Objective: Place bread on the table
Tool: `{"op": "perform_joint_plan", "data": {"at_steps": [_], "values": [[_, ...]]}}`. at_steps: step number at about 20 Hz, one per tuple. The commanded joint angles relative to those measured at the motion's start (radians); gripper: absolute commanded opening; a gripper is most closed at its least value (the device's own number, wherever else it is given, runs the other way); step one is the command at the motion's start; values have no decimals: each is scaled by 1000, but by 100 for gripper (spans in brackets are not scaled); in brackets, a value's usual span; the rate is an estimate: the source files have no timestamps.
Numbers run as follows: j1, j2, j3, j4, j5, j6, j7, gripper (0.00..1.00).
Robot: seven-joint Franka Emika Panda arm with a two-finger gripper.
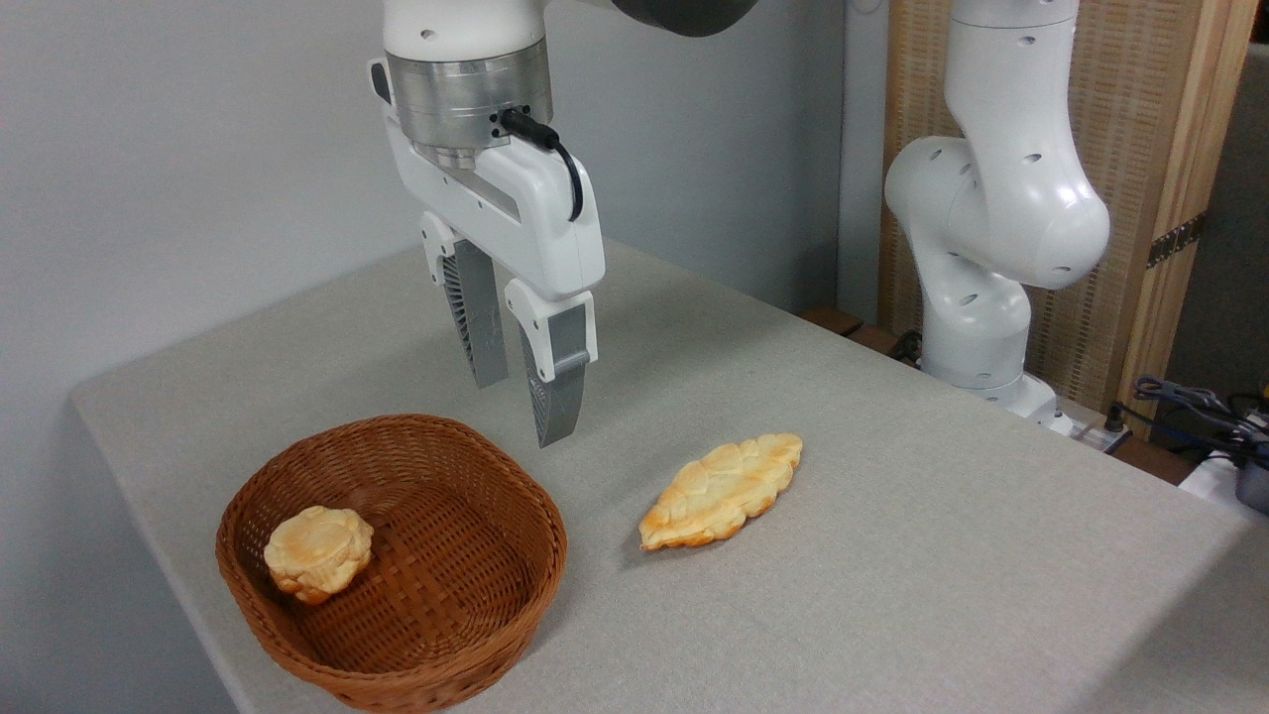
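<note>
- Bread (318, 551): small round lumpy bun, pale gold with toasted orange-brown edges; lies inside the basket (476, 605), against the left inner wall, tilted slightly toward the middle; not on the table (942, 555).
- Basket: brown woven wicker, rounded-square, open at the top; stands on the near left part of the table, close to the table's left edge; holds nothing but the bun.
- Claw (525, 402): hangs in the air above and behind the basket's far right rim, pointing down; the bun lies below it and to the left, well apart, no contact; the two grey ribbed fingers (555, 387) stand apart with a clear gap between them and nothing in it; open and empty.
- Flat pastry (722, 490): longer, leaf-shaped, braided top, golden with browner edges; lies flat on the cloth to the right of the basket, apart from it; below and to the right of the claw, not touched.
- Table: light grey cloth-like cover, rounded corners.
- Arm base (977, 288): white, jointed, stands at the table's far right edge; cables (1195, 402) lie beyond it at the right of the picture.
</note>
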Motion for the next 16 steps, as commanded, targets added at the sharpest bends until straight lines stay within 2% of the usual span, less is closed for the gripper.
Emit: {"op": "perform_joint_plan", "data": {"at_steps": [1, 7, 9, 13, 16], "values": [[10, -3, -7, -2, -13, 1, -2, 100], [4, 29, -14, 1, -15, 28, -2, 100], [-2, 44, -17, 1, -15, 97, -4, 100], [-7, 112, -72, 1, -15, 221, -10, 100], [-7, 150, -122, 1, -24, 269, -8, 100]]}}
